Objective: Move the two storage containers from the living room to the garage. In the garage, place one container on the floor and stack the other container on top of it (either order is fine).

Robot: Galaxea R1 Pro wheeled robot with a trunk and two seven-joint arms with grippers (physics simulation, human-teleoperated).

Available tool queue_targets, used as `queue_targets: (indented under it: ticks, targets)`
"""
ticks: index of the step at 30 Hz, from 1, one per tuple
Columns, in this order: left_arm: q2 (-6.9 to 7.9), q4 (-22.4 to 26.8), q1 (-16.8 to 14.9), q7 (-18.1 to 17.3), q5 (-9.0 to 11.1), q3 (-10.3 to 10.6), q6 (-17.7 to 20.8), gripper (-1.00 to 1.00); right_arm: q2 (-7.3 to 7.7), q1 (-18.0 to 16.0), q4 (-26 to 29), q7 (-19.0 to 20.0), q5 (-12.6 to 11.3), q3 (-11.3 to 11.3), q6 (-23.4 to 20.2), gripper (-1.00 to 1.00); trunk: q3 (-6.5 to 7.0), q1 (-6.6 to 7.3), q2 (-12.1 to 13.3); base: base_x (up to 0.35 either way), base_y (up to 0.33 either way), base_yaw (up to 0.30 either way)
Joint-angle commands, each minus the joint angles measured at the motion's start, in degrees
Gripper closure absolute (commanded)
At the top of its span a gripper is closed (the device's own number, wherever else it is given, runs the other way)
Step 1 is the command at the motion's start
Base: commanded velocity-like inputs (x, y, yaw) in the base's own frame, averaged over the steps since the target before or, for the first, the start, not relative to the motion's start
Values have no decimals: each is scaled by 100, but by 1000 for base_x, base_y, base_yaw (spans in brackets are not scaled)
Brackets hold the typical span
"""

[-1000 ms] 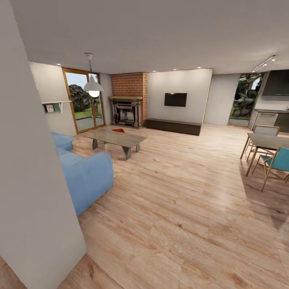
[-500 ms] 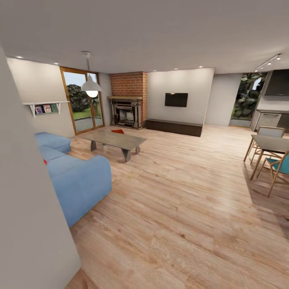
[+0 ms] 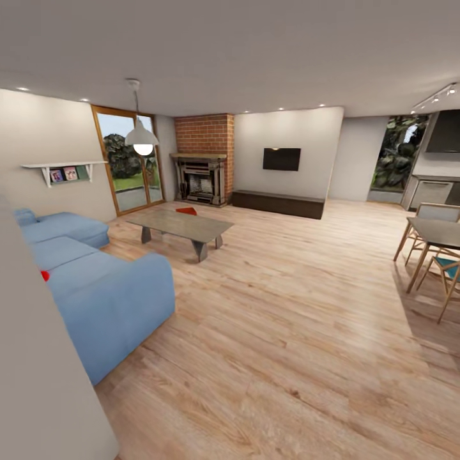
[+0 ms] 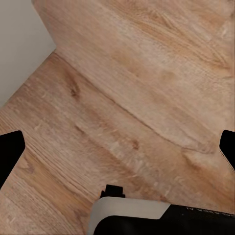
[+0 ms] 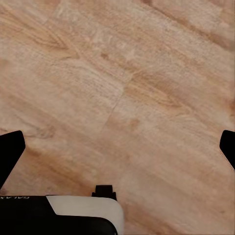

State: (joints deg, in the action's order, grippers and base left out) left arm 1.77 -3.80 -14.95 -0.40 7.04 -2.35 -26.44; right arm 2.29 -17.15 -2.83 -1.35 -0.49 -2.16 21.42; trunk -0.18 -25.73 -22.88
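Note:
I am looking into the living room, with its light wood plank floor (image 3: pixel 287 319). An orange-red storage container (image 3: pixel 186 210) shows partly behind the far edge of the low coffee table (image 3: pixel 181 225), near the brick fireplace (image 3: pixel 203 160). A small red patch (image 3: pixel 45 275) peeks out on the blue sofa (image 3: pixel 96 287) at the near wall's edge; I cannot tell what it is. In the left wrist view my left gripper (image 4: pixel 117 149) is open over bare planks, and my right gripper (image 5: pixel 117 149) is likewise open above the floor, both holding nothing.
A beige wall corner (image 3: pixel 38 383) stands close at the left. The wood-framed glass doors (image 3: pixel 131 160) are at the back left. A dining table (image 3: pixel 441 233) with chairs is at the right. Wide open floor lies between the sofa and the dining table.
The camera has moved forward: the near wall has slid off to the left, showing more of the sofa, the red patch and the wall shelf. Nothing in the room itself has moved.

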Motion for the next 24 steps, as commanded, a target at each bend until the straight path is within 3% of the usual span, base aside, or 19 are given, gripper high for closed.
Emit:
queue_targets:
  ticks: [1,24]
  targets:
    - [0,-25,-8,-4,6,-20,-37,-100,-1,-8,-25,-14,-4,-22,37,-100,-2,-6,-4,326,-62,0]
    - [-10,-27,-8,-4,5,-20,-37,-100,-10,-8,-16,36,40,-16,37,-100,-2,-6,-4,326,-85,0]
